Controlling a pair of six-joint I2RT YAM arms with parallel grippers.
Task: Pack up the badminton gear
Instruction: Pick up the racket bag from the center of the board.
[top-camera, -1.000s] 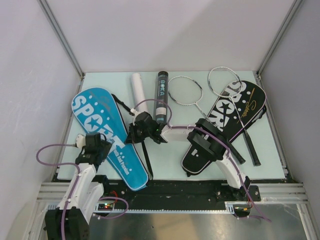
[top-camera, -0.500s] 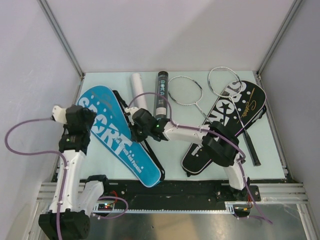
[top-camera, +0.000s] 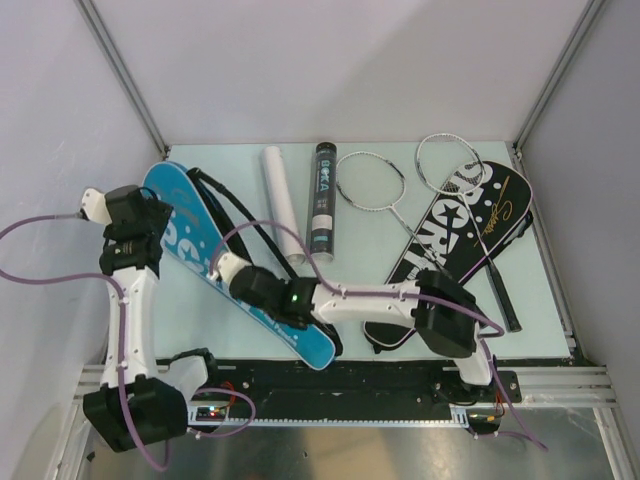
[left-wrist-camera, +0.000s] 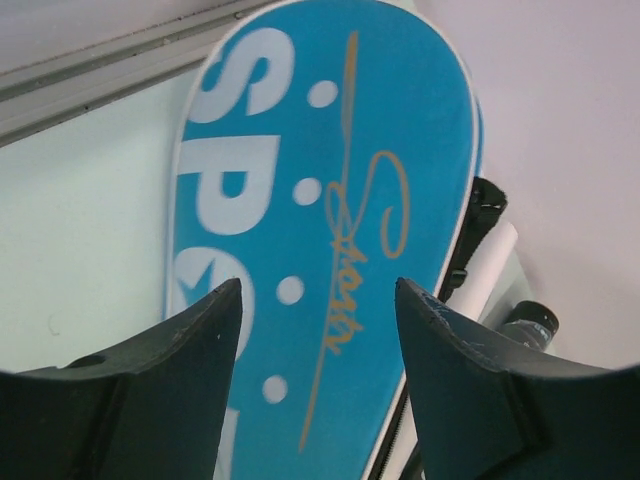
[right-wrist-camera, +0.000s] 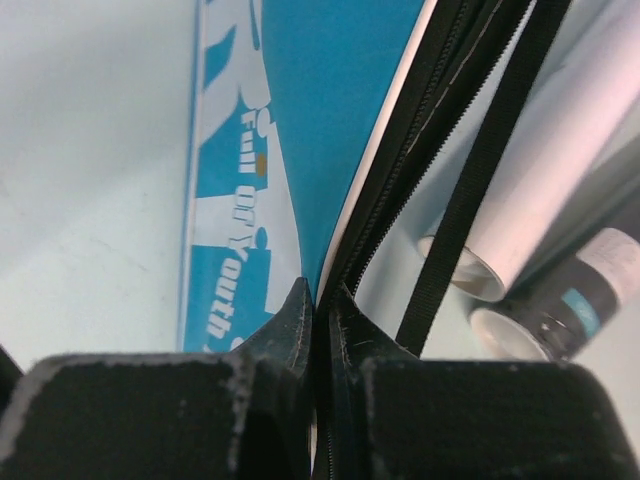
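- Our right claw (right-wrist-camera: 320, 295) pinches the black zipper edge of the blue cover (top-camera: 190, 240), lower centre of the overhead frame.
- We hold our left claw (left-wrist-camera: 318, 290) wide over that cover's rounded end, upper left.

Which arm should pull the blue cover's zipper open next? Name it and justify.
Right arm: its jaws are shut on the blue cover's zipper edge. The left arm's jaws hang open above its wide end.

Pale green table (top-camera: 540, 290) — blue cover (top-camera: 190, 245), black cover (top-camera: 450, 235), white tube (top-camera: 280, 200), black tube (top-camera: 322, 200), two rackets (top-camera: 370, 180) on it.
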